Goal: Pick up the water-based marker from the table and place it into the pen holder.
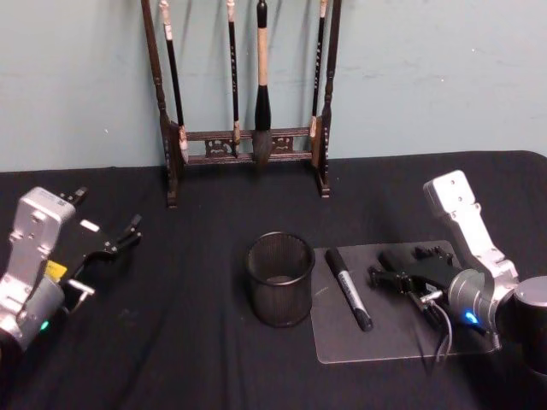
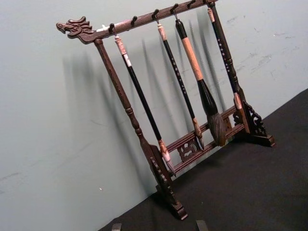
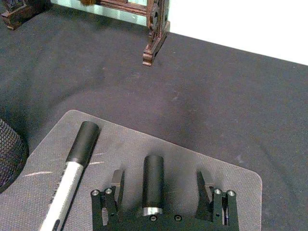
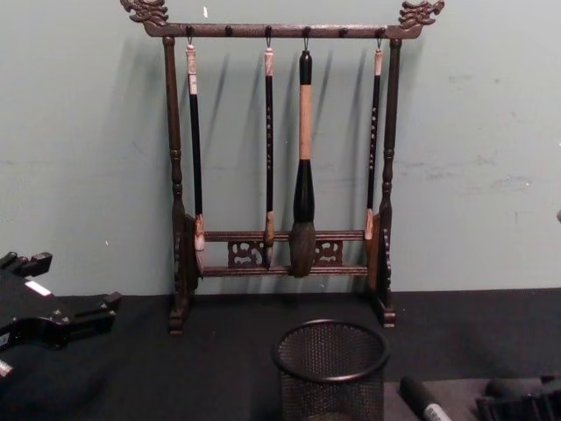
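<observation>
One of two markers lies flat on a translucent grey mat (image 1: 389, 335) on the table (image 1: 184, 359), just to the right of the pen holder (image 1: 280, 278) and not touching it. Long axis runs far-to-near with a slight slant. The black cap end points away from the robot, toward the back wall. The other end lies nearer the robot and a little further right. The barrel between the ends is silvery grey with dark print.

The pen holder stands upright on the black cloth at the mat's left edge, mouth open upward.

Right gripper (image 3: 159, 174) is low over the mat, to the right of that marker, with its fingers (image 3: 116, 178) spread wide and aimed toward the far side of the table. That marker lies outside the left finger, untouched. The water-based marker to pick up sits between the two fingers and touches neither.

Left gripper (image 1: 109, 215) is above the cloth at the table's left side, well apart from holder and markers, with its fingers apart and nothing between them.

A dark wooden rack (image 4: 173, 175) with dragon-head ends stands at the back against the wall, with four brushes (image 4: 303, 210) hanging from it.
</observation>
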